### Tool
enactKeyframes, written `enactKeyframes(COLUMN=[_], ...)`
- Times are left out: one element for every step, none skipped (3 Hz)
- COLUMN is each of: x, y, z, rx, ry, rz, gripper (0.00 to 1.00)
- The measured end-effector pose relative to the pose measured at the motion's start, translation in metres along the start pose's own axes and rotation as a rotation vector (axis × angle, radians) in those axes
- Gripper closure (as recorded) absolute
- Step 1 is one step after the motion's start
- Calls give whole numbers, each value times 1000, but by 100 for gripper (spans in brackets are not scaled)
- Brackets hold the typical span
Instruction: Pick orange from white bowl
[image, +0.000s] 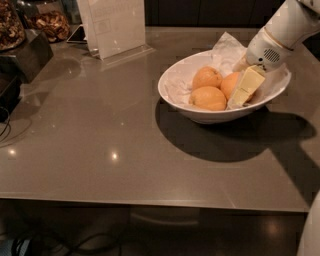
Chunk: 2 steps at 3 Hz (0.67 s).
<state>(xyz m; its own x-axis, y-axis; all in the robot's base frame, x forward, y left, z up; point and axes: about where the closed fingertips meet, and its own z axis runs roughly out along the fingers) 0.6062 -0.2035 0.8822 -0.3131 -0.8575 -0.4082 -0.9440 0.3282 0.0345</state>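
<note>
The white bowl (172, 95) stands on the grey table at the right. Three fruits lie in it. The orange (229, 84), round and deeper in colour, is at the right of the group, partly hidden by my gripper. A paler oval orange (209, 98) lies in front and a smaller one (206, 77) behind. My gripper (240, 95) reaches down into the bowl from the upper right and rests against the right side of the orange.
A white paper (226, 46) lines the bowl and sticks up over its back rim. A clear sign holder (116, 25) stands at the back. Jars (46, 21) and a dark box (22, 56) are at the back left. The table's front edge (150, 200) runs across below.
</note>
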Motion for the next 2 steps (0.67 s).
enactKeyframes(x=[6, 10], y=[1, 2], z=[8, 15], rx=[-19, -36], ry=[8, 15], rz=[15, 24], gripper=[13, 14])
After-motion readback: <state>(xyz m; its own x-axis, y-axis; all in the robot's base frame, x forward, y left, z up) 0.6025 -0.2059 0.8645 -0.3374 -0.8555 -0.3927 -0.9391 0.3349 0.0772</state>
